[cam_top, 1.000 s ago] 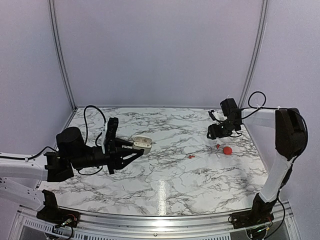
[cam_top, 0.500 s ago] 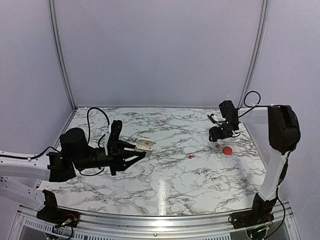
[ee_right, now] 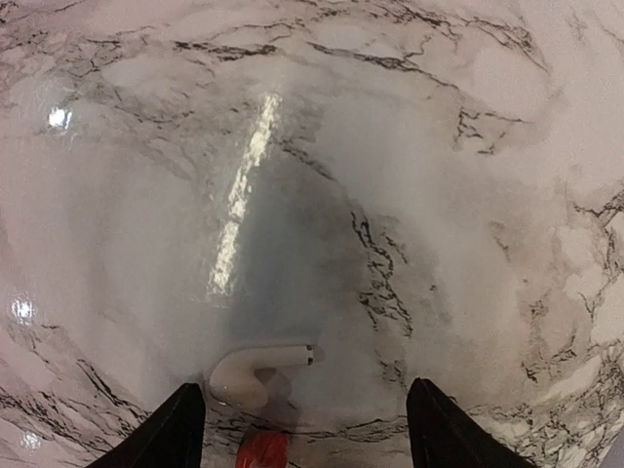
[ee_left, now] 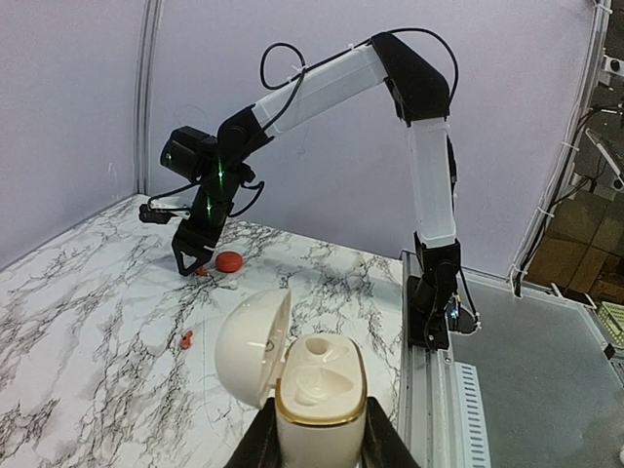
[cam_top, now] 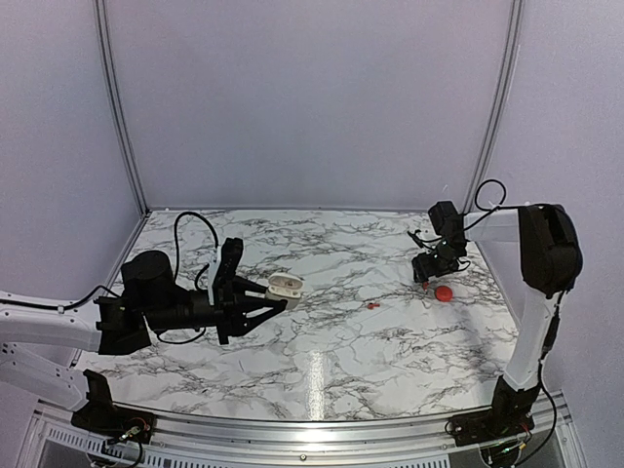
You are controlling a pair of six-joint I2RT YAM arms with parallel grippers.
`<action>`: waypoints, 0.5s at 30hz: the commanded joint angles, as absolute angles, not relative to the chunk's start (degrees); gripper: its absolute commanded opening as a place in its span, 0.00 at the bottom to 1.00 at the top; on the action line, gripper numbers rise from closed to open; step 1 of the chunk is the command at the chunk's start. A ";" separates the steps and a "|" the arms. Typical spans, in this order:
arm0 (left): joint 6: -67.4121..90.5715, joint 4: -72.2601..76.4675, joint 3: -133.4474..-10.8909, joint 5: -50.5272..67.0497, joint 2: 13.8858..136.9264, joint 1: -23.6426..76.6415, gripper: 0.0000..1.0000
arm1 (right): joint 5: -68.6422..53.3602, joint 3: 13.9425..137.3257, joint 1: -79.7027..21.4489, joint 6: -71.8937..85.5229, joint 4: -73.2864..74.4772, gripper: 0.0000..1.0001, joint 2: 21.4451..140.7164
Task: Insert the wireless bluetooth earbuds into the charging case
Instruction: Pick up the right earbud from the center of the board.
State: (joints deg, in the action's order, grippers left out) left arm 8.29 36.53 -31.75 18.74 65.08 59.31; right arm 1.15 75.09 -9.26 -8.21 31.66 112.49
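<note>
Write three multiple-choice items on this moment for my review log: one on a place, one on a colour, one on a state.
1. Where is the case?
A) on the table by the right arm
B) in the left gripper
C) on the front rail

2. What colour is the stemmed earbud by the right gripper?
A) black
B) green
C) white

3. How is the case's lid?
A) hinged open
B) shut
C) off, lying on the table

Answers:
1 B: in the left wrist view, the left gripper's fingers clamp the case on both sides.
2 C: the right wrist view shows it white, lying between the open fingers.
3 A: the lid is tipped back to one side, still attached, with the inside of the case showing.
</note>
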 commanded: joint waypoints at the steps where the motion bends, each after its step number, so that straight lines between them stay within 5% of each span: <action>1: 7.21 36.83 -33.22 19.55 65.41 59.15 0.00 | 3.20 77.58 -8.99 -9.05 32.96 0.71 113.86; 15: 6.83 36.83 -33.09 17.99 65.40 59.15 0.00 | 5.91 81.64 -8.79 -7.85 31.03 0.69 119.24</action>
State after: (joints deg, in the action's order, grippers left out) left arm 7.77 36.53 -31.75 18.79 65.23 59.31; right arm 3.95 79.75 -9.23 -8.47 31.48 116.22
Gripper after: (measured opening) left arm 0.240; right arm 0.695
